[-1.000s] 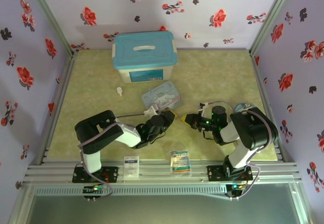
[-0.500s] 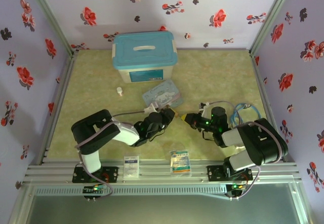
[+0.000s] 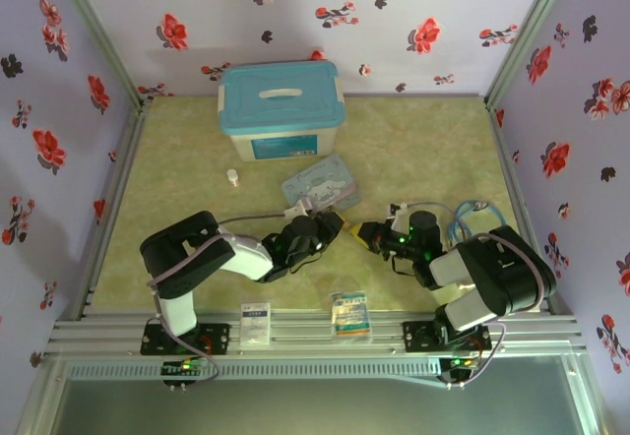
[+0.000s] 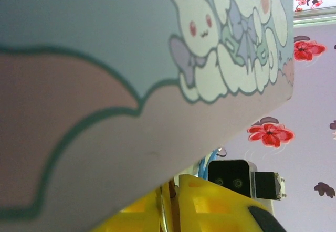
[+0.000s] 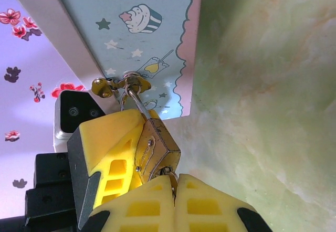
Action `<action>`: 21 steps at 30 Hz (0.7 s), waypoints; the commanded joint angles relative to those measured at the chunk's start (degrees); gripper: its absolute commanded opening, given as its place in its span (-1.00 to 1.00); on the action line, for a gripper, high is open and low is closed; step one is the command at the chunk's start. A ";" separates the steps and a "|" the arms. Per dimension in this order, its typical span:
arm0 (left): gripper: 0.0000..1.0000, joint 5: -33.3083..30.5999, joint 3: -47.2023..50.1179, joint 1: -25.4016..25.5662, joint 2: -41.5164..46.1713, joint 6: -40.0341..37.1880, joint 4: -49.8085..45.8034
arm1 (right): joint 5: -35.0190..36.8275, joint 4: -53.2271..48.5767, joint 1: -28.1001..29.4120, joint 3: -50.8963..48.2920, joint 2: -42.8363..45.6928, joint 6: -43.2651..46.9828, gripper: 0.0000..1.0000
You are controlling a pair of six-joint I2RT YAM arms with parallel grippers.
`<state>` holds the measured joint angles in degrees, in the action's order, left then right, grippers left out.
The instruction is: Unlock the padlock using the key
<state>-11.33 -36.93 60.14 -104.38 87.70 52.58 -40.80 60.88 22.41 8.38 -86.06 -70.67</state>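
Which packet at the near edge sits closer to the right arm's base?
The blue-and-yellow printed packet; the white packet lies left of it, by the left arm's base.

No wording is legible. Far beyond the left tool [image 3: 333, 224], the storage box [image 3: 281, 110] bears a blue-and-white front label [image 3: 291, 146], its print too small to read. Nearer than the right tool [image 3: 364, 230], a white packet [image 3: 255, 323] and a blue-printed packet [image 3: 349, 314] carry equally unreadable print.

Brass-gold padlock [image 5: 157, 150], seemingly silvery shackle [image 5: 137, 103]; pale blue cartoon-printed tin [image 5: 142, 43]; lilac red-flowered walls [image 3: 345, 12].
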 commanded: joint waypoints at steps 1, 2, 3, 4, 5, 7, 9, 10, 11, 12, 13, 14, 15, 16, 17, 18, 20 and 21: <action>-0.85 5.30 -3.03 1.55 -0.98 -1.55 1.47 | -1.32 1.88 2.03 1.34 1.26 2.46 -1.00; -0.84 5.33 -3.28 1.67 -0.87 -1.77 0.94 | -0.61 1.15 2.29 1.81 1.45 2.43 -1.00; -0.80 5.36 -3.52 1.82 -0.72 -1.94 0.43 | 0.01 1.06 2.70 2.28 1.68 1.96 -1.00; -0.75 5.44 -3.63 1.82 -0.65 -2.30 0.13 | 0.47 1.91 3.02 2.43 1.86 0.87 -1.00; -0.72 5.41 -3.68 1.82 -0.56 -2.36 -0.20 | 0.71 3.17 3.29 2.43 2.10 -0.12 -1.00; -0.69 5.44 -3.71 1.66 -0.65 -2.73 -0.47 | 0.70 4.67 3.56 2.32 2.78 -2.91 -1.00; -0.67 5.41 -3.60 1.48 -0.93 -3.09 -0.68 | 1.52 3.50 4.24 1.73 3.99 -4.08 -1.00; -0.66 5.31 -3.75 1.32 -1.12 -3.66 -1.05 | 2.23 1.61 5.36 1.73 4.47 -4.16 -1.00; -0.64 5.43 -3.93 1.21 -1.32 -3.80 -1.77 | 2.46 -0.34 6.35 2.02 4.59 -4.13 -1.00; -0.64 5.52 -3.94 1.08 -1.72 -3.94 -1.68 | 2.46 -1.62 7.33 2.20 4.46 -4.24 -1.00; -0.64 5.61 -4.07 0.96 -2.11 -4.02 -1.28 | 2.55 -2.28 7.95 2.15 4.23 -4.54 -1.00; -0.64 5.87 -4.18 0.82 -2.33 -4.00 -1.17 | 2.68 -2.46 8.32 1.94 3.99 -5.01 -1.00; -0.64 5.95 -4.23 0.77 -2.66 -3.93 -1.00 | 3.18 -2.00 8.56 1.47 3.78 -5.59 -1.00; -0.64 5.97 -4.29 0.79 -2.80 -3.86 -0.73 | 3.73 -1.54 8.77 0.97 3.62 -5.94 -1.00; -0.64 5.96 -4.29 0.78 -2.78 -3.74 -0.72 | 4.17 -1.49 8.77 0.66 3.58 -5.89 -1.00; -0.65 5.87 -4.29 0.78 -2.73 -3.80 -0.72 | 4.70 -1.57 8.87 0.29 3.64 -5.50 -1.00; -0.69 5.91 -4.39 0.77 -2.66 -3.94 -0.90 | 5.19 -2.13 8.87 0.06 3.63 -4.75 -1.00; -0.70 5.88 -4.49 0.77 -2.67 -4.00 -0.90 | 5.20 -2.11 8.87 0.10 3.63 -4.58 -1.00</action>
<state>-9.89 -38.65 59.96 -106.41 85.27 48.95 -33.95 54.52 29.69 8.29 -83.05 -75.66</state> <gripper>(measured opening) 0.157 0.042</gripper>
